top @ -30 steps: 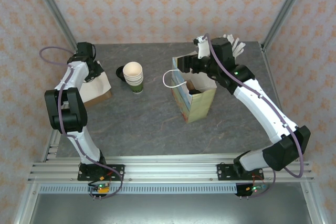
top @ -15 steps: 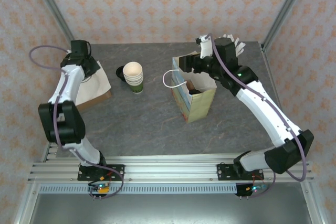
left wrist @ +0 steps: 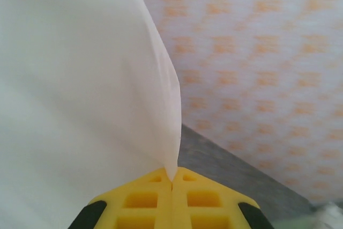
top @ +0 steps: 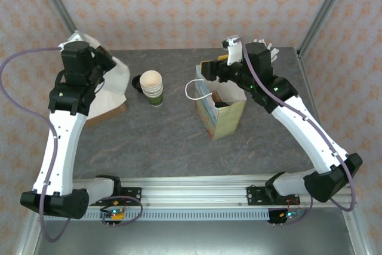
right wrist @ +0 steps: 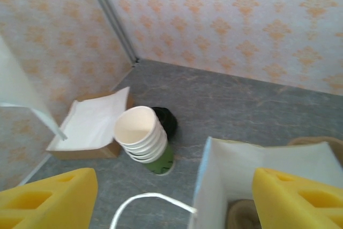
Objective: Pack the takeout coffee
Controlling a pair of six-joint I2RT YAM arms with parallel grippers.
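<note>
Notably, the black lid beside the cup stack (top: 151, 83) lies nearer the left gripper (left wrist: 171, 182), pinched shut on a napkin (left wrist: 80, 79), than the empty, wide-open right gripper (right wrist: 171, 197).

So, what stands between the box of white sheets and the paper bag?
The stack of cream cups stands there; the top view and the right wrist view both show it.

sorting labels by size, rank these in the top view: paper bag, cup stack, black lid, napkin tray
1. paper bag
2. napkin tray, partly hidden, so its lead over the cups is unsure
3. cup stack
4. black lid, partly behind the stack
</note>
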